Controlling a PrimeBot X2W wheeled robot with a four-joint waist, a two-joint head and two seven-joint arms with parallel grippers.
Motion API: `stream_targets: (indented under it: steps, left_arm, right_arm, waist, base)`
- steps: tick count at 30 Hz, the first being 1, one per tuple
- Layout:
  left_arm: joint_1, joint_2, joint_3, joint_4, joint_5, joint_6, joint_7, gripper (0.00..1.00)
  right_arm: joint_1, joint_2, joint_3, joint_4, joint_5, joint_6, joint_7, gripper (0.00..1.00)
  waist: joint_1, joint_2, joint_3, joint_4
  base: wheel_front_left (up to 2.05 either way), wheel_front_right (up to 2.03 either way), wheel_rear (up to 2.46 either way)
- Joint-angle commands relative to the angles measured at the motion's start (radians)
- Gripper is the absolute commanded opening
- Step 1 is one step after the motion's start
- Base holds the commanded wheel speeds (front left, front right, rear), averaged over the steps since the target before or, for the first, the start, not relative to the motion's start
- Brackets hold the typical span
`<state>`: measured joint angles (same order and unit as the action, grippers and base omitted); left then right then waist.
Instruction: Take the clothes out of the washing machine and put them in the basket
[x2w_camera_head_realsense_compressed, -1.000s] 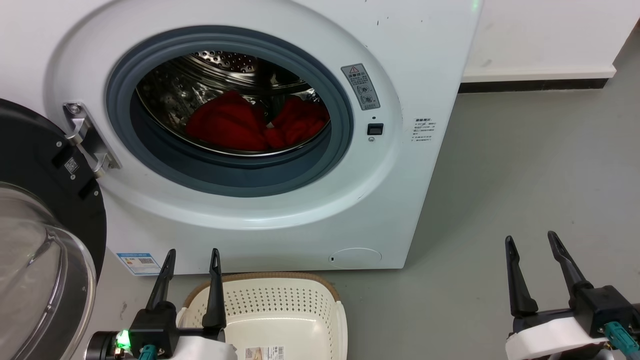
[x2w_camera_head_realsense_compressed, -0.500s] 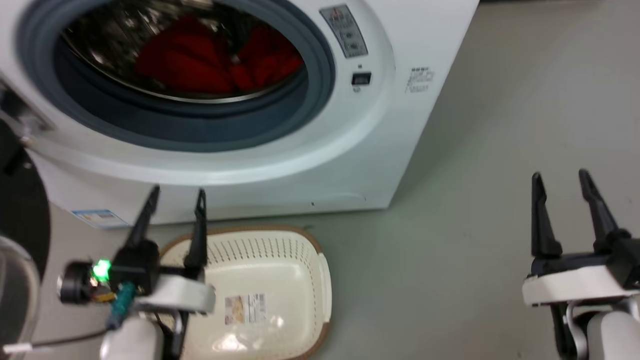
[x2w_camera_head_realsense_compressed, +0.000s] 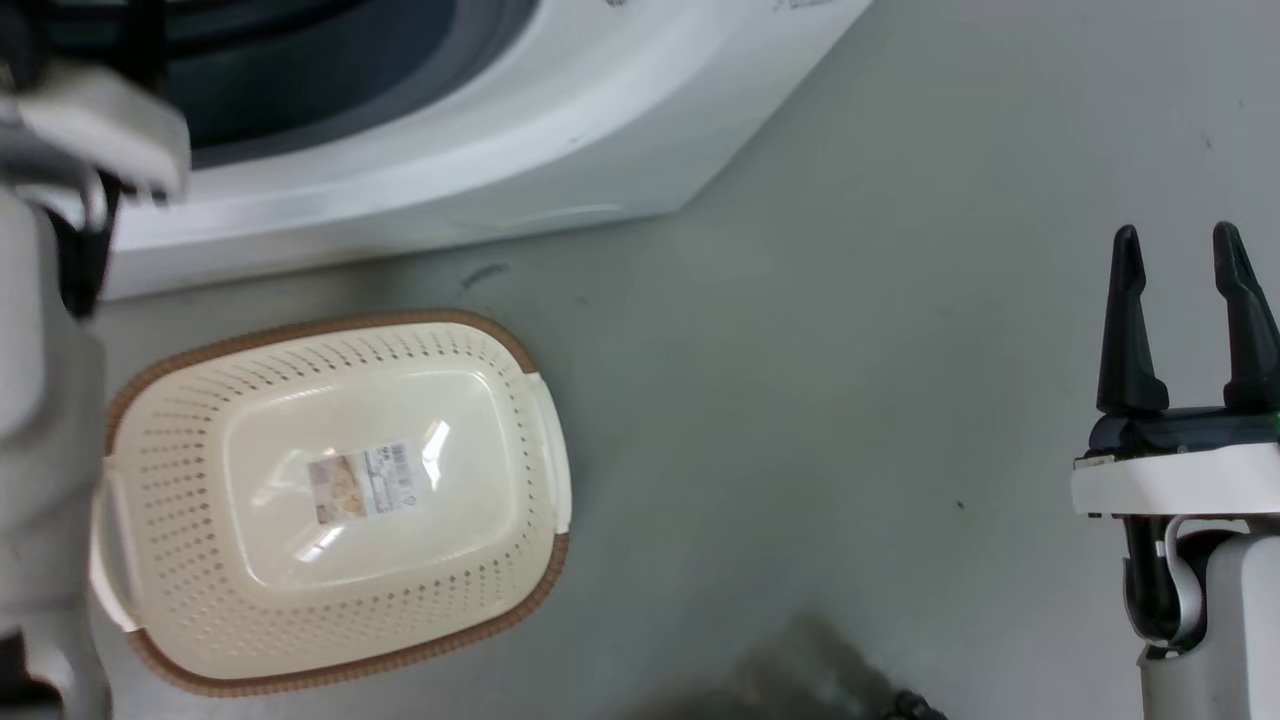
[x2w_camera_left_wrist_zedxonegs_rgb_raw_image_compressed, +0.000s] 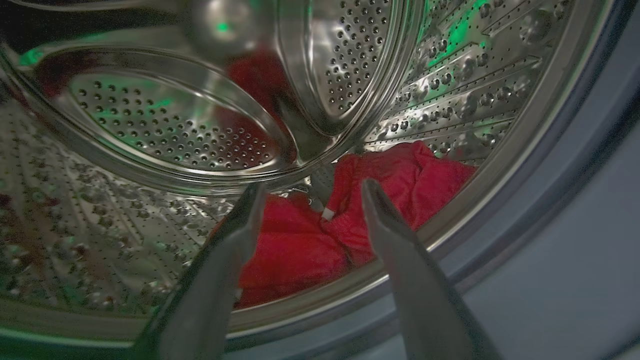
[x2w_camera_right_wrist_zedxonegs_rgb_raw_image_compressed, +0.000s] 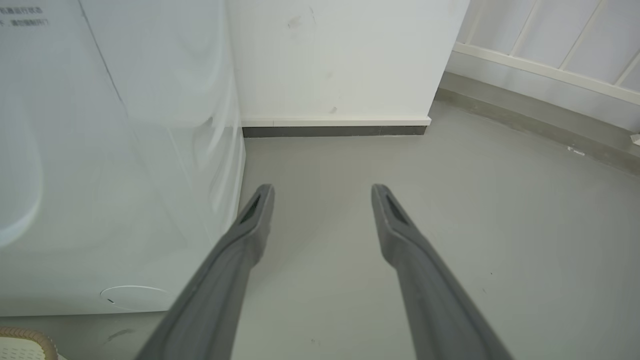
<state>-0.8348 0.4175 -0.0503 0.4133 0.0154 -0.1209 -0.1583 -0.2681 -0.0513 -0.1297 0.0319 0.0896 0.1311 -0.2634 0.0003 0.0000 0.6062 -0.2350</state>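
The red clothes (x2w_camera_left_wrist_zedxonegs_rgb_raw_image_compressed: 300, 250) lie in a heap at the bottom of the washing machine's perforated steel drum (x2w_camera_left_wrist_zedxonegs_rgb_raw_image_compressed: 150, 125). My left gripper (x2w_camera_left_wrist_zedxonegs_rgb_raw_image_compressed: 312, 186) is open at the drum's mouth, pointing at the heap with nothing between its fingers. In the head view the white washing machine (x2w_camera_head_realsense_compressed: 480, 130) fills the top and my pale left forearm (x2w_camera_head_realsense_compressed: 40, 400) rises along the left edge toward its porthole. The cream basket (x2w_camera_head_realsense_compressed: 530, 400) with a brown rim sits empty on the floor below. My right gripper (x2w_camera_head_realsense_compressed: 1176, 235) stands open and empty at the far right, over bare floor (x2w_camera_right_wrist_zedxonegs_rgb_raw_image_compressed: 322, 187).
Grey floor (x2w_camera_head_realsense_compressed: 800, 400) stretches between the basket and my right arm. In the right wrist view the washer's side (x2w_camera_right_wrist_zedxonegs_rgb_raw_image_compressed: 100, 150) is at the left, a white wall with a dark skirting (x2w_camera_right_wrist_zedxonegs_rgb_raw_image_compressed: 335, 131) lies ahead, and the basket's corner (x2w_camera_right_wrist_zedxonegs_rgb_raw_image_compressed: 30, 337) shows bottom left.
The head camera has tilted down, so the porthole left the top of the picture. My left arm moved forward to the drum's mouth. The right gripper stays open.
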Motion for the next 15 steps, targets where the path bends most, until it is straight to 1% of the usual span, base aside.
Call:
stream_targets:
  steps: [1,5,9,12,15]
  left_arm:
    - [-0.112,0.021,-0.029,0.042,0.008,-0.006,0.069,1.00]
    - [-0.353,0.076,-0.095,0.159,0.028,-0.008,0.229,1.00]
    - [-0.559,0.139,-0.185,0.258,0.040,-0.008,0.350,1.00]
    - [-0.684,0.184,-0.250,0.329,0.034,-0.009,0.441,1.00]
    - [-0.781,0.233,-0.344,0.384,0.046,-0.009,0.541,1.00]
  right_arm:
    - [-0.026,0.002,0.010,-0.011,0.018,-0.001,-0.002,1.00]
    - [-0.044,0.002,0.045,-0.019,0.043,-0.001,-0.002,1.00]
    - [-0.057,0.002,0.090,-0.034,0.072,-0.001,-0.002,1.00]
    - [-0.062,0.002,0.122,-0.049,0.093,-0.001,-0.002,1.00]
    - [-0.059,0.002,0.145,-0.063,0.111,-0.001,-0.002,1.00]
  waist:
    - [-0.0003,0.0000,0.112,-0.065]
    - [-0.0003,0.0000,0.172,-0.090]
    - [-0.0003,0.0000,0.219,-0.130]
    - [-0.0003,0.0000,0.250,-0.162]
    - [-0.0003,0.0000,0.272,-0.189]
  base:
    - [0.00,0.00,0.00]
    - [0.00,0.00,0.00]
    - [0.00,0.00,0.00]
    - [0.00,0.00,0.00]
    - [0.00,0.00,0.00]
